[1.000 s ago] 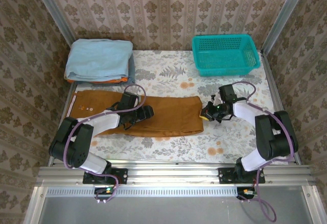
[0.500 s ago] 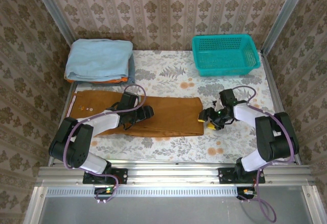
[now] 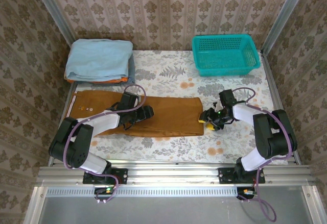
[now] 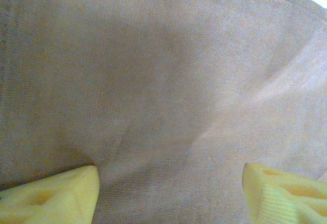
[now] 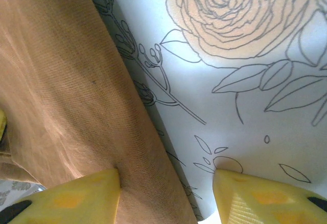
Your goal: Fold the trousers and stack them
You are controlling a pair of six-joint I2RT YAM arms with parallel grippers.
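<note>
Top external view: over the last second the right claw [image 3: 207,122] has slid from beside the middle of the trousers' [image 3: 168,114] hem end toward its near corner, and it now sits low at that corner. The trousers themselves have barely shifted; they lie flat in a long band across the table [image 3: 168,76], running away to the left of this claw. My reading is that the claw has been lining up for a grasp on the corner, so the next fold has not begun.

Right wrist view: the right claw [image 5: 166,193] is spread, straddling the cloth edge, one pad over the trousers [image 5: 61,81] and the other over bare table [image 5: 245,106]. It pinches nothing.

The left claw [image 3: 148,113] has stayed put on the middle of the trousers. In its wrist view the left claw [image 4: 168,188] is spread too, with brown cloth [image 4: 153,81] under and between the pads, seemingly pinning it down.

Well beyond the right claw, at the far edge, stands a basket [image 3: 224,36]; I see nothing in it. Beyond the left claw lies a folded blue garment [image 3: 99,58], where I judge the folded trousers will be stacked.
</note>
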